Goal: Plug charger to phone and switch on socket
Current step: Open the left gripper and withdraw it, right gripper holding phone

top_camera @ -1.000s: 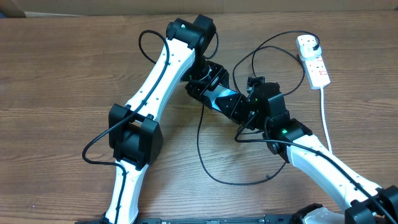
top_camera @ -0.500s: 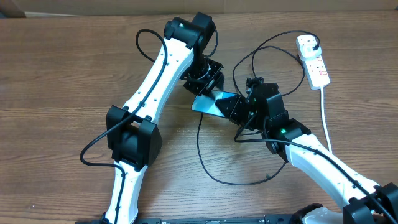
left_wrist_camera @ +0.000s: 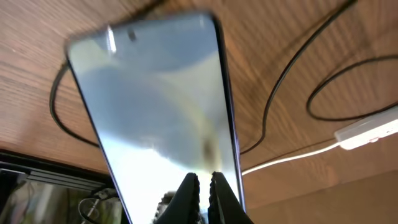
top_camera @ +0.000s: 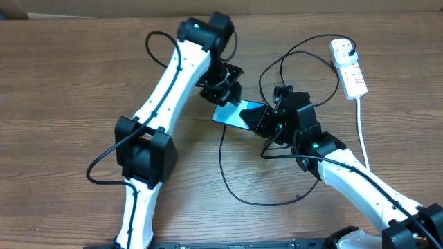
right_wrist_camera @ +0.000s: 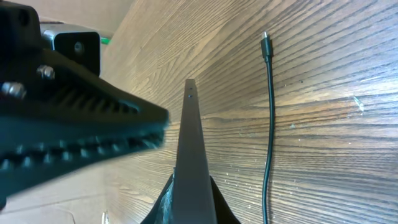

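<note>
Fingers of our right gripper (right_wrist_camera: 193, 202) clench the phone (top_camera: 235, 114), its pale-blue screen glossy. Our left gripper (left_wrist_camera: 203, 182) hovers just off it, tips pinched on nothing. Beyond the right gripper the charger (right_wrist_camera: 268, 124) lies loose, connector free.

light-blue phone (top_camera: 235, 114) mid-table, black charger (top_camera: 221, 155) beside it, white socket (top_camera: 348, 66) far right

The left arm (top_camera: 166, 83) stretches from the near edge toward the far edge, wrist folded back, the left gripper (top_camera: 226, 95) with fingers almost touching. The right arm (top_camera: 360, 183) reaches in from the near right corner, the right gripper (top_camera: 265, 119) clamped on the phone (top_camera: 234, 114)
</note>
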Motion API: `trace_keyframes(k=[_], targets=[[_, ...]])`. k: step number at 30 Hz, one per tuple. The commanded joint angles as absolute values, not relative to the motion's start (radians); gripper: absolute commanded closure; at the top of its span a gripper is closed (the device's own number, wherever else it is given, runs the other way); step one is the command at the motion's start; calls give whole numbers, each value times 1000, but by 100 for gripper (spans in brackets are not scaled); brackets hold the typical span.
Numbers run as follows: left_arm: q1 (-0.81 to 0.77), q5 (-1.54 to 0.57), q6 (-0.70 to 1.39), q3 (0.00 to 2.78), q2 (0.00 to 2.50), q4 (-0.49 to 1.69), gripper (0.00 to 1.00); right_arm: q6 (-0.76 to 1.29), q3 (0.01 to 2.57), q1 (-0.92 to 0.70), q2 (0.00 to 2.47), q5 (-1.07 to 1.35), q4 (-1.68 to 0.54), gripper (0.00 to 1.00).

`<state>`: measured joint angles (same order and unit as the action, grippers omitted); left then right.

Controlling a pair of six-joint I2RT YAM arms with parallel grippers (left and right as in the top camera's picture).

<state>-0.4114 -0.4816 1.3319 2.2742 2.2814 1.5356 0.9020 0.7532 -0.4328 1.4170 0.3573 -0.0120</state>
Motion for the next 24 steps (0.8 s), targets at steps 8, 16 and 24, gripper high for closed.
trace_keyframes(k=[8, 16, 24], targets=[[-170, -498, 1042, 2293, 2245, 1536, 96, 832, 802, -430, 1405, 341, 1, 96], [-82, -469, 583, 2293, 2245, 1526, 92, 795, 885, -430, 1404, 303, -24, 96], [-77, -430, 270, 2293, 2245, 1509, 68, 813, 886, -430, 1404, 224, 4, 96]])
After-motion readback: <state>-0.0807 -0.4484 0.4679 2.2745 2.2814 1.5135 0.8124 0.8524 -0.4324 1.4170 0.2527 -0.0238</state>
